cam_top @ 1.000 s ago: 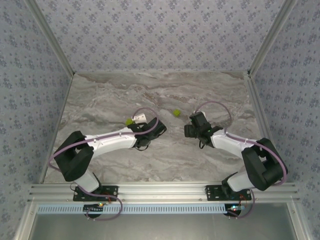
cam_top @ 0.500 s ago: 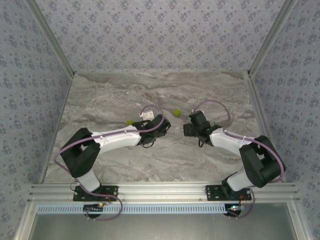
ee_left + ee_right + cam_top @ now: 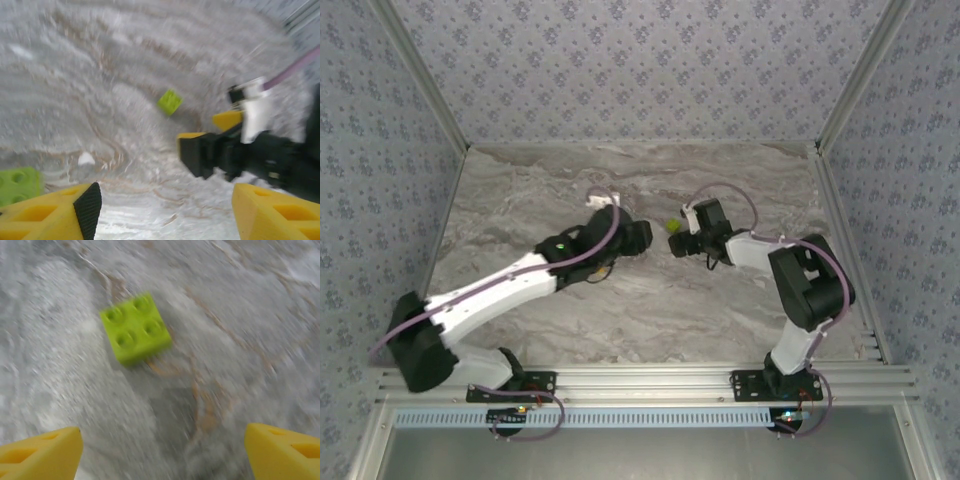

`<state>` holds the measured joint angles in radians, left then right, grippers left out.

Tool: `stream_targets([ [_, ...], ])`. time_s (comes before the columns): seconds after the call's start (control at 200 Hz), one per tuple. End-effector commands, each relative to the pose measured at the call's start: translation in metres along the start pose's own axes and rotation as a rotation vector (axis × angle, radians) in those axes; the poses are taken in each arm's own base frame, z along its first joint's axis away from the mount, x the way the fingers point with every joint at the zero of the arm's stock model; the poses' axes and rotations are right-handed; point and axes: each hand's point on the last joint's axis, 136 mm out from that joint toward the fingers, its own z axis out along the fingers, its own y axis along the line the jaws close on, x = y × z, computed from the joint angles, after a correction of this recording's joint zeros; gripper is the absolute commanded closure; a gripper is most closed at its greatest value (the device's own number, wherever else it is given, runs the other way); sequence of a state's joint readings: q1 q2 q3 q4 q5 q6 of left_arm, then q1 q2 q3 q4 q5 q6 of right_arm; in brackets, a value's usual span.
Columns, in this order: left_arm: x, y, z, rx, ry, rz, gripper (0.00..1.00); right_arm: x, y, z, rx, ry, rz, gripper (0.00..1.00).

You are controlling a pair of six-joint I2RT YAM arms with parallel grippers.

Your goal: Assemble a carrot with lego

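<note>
Right wrist: lime-green brick (image 3: 136,328) beyond gripper (image 3: 161,441)

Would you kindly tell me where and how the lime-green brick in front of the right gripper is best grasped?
Grip the lime-green brick across two opposite flat side walls, coming straight down from above: it lies studs-up and free on the table, turned askew, so the fingers likely need rotating to match.

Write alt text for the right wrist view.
A small lime-green square plastic brick with four studs lies on the grey marbled table, ahead of the right gripper, whose yellow jaws stand wide apart and empty.
</note>
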<state>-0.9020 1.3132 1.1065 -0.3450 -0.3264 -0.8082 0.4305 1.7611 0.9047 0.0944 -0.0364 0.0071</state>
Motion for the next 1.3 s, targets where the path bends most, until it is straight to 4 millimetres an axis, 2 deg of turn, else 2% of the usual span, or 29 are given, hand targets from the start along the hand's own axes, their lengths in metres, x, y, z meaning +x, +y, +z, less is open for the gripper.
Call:
stream_targets([
  [0.0, -0.019, 0.038, -0.029, -0.043, -0.03, 0.027, 0.29, -0.011, 0.011, 0.012, -0.082, 0.012, -0.077, 0.14],
  [0.11, -0.033, 0.074, -0.052, -0.067, -0.087, -0.026, 0.28, -0.015, 0.012, 0.021, -0.094, 0.024, -0.082, 0.15],
  [0.22, -0.035, 0.105, -0.065, -0.114, -0.116, -0.044, 0.27, -0.018, 0.012, 0.028, -0.105, 0.041, -0.081, 0.17],
  [0.4, -0.02, 0.15, -0.066, -0.177, -0.115, -0.112, 0.27, -0.019, 0.015, 0.039, -0.132, 0.072, -0.089, 0.2],
  [0.605, -0.008, 0.185, -0.064, -0.213, -0.136, -0.159, 0.27, -0.019, 0.018, 0.044, -0.149, 0.089, -0.1, 0.24],
  [0.755, -0.008, 0.199, -0.067, -0.213, -0.146, -0.186, 0.27, -0.012, 0.019, 0.047, -0.16, 0.115, -0.104, 0.28],
  [0.765, -0.008, 0.199, -0.068, -0.212, -0.147, -0.186, 0.27, -0.023, 0.02, 0.046, -0.16, 0.093, -0.107, 0.29],
  [0.785, -0.009, 0.201, -0.068, -0.213, -0.148, -0.188, 0.27, -0.027, 0.02, 0.047, -0.16, 0.089, -0.11, 0.29],
  [0.919, -0.01, 0.208, -0.07, -0.204, -0.149, -0.21, 0.27, -0.026, 0.021, 0.051, -0.173, 0.109, -0.112, 0.33],
  [1.129, -0.009, 0.214, -0.07, -0.195, -0.141, -0.239, 0.27, -0.025, 0.023, 0.051, -0.185, 0.115, -0.116, 0.46],
  [1.294, -0.011, 0.215, -0.071, -0.187, -0.141, -0.244, 0.27, -0.023, 0.025, 0.049, -0.192, 0.122, -0.115, 0.45],
])
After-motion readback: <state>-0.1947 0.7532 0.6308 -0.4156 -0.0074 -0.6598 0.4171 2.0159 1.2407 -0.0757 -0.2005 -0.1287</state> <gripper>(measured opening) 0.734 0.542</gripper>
